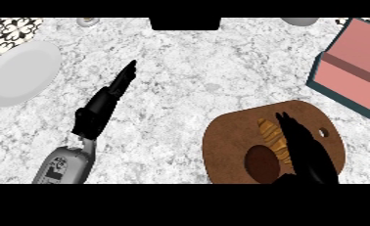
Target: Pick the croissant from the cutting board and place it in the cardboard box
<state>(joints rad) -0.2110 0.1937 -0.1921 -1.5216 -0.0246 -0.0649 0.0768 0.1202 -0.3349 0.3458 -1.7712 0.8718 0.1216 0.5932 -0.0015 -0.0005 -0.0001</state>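
A golden-brown croissant lies on the brown wooden cutting board at the lower right. My right hand hovers over the board with straight fingers, covering the croissant's right side; nothing is grasped. The box, pink inside with a dark teal rim, sits at the right edge, beyond the board. My left hand rests over the counter at the left, fingers straight and pointing up-right, holding nothing.
A white plate lies at the far left. A dark object sits at the top centre, and small pale items sit along the top edge. A dark round spot marks the board beside my right hand.
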